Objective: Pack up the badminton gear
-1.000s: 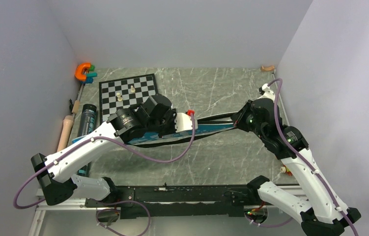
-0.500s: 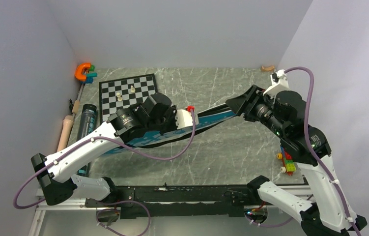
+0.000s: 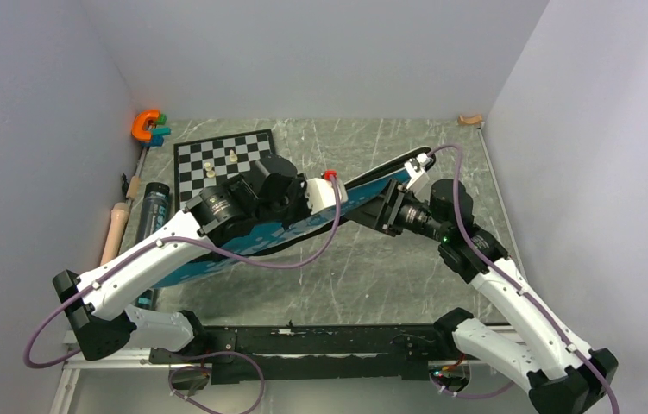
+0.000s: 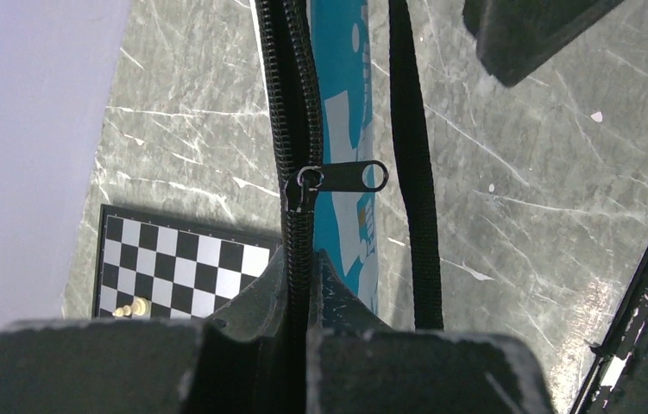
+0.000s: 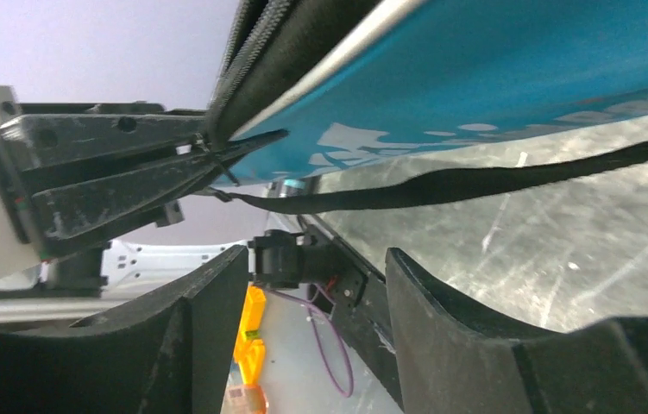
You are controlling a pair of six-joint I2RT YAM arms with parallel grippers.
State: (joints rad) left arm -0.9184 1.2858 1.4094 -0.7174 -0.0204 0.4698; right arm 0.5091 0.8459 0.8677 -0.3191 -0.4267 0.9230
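Blue racket bag (image 3: pixel 370 184) slants from lower left to upper right across centre of overhead view, upper-right end raised off table (image 3: pixel 389 267). Left gripper (image 4: pixel 303 269) clenched on bag's zipped black edge; zipper pull (image 4: pixel 342 176) just beyond fingertips, sticking out sideways. Black strap (image 4: pixel 413 172) runs alongside. Right gripper (image 5: pixel 316 259) spread wide, nothing between fingers, bag's blue face above it in wrist view. Black tube (image 3: pixel 152 211) and beige rolling pin (image 3: pixel 116 228) lie along left edge. Chessboard (image 3: pixel 217 159) upper left, orange clamp (image 3: pixel 145 125) in far left corner.
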